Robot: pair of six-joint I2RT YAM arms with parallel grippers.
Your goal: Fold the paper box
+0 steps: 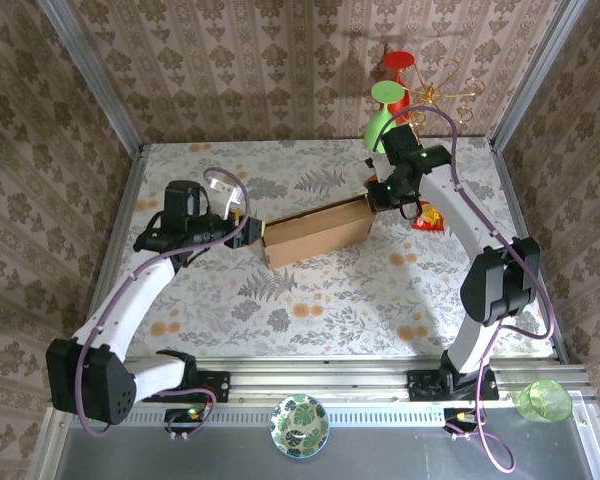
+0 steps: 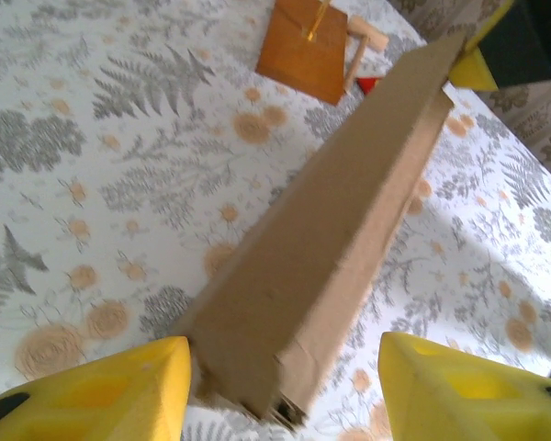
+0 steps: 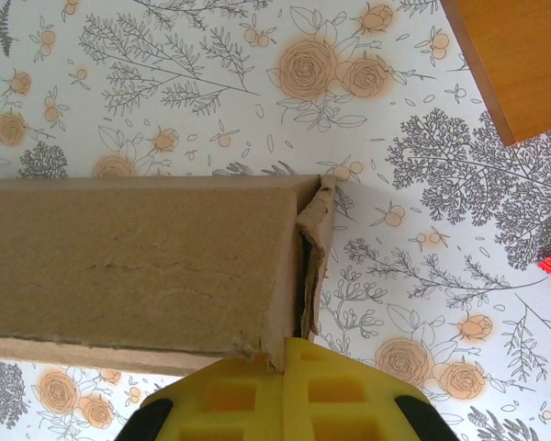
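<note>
Paper box [image 1: 318, 232]: one, folded into a long closed shape. It lies about mid-table [image 1: 230, 300], slanting from left of centre toward the far right corner. Left claw [image 1: 248, 232] is at its left end, jaws partway open, with the box end between the yellow pads [image 2: 101, 390]. The left pad touches the cardboard corner; the right pad stands clear, with tablecloth showing in the gap. Right claw [image 1: 377, 195] is at the opposite end, pads [image 3: 349, 404] closed together. The box's end wall runs down into the seam between them, so a narrow pinch on the cardboard. The end flap there is crumpled and slightly ajar. Wooden board [image 3: 523, 55]: one, just beyond that end, apart from the box. Red packet [image 1: 430, 218]: one, near the right claw, toward the right edge. Patterned plate [image 1: 300, 423]: one, on the near metal shelf. Green cup [image 1: 543, 400]: one, at the shelf's right end.
</note>
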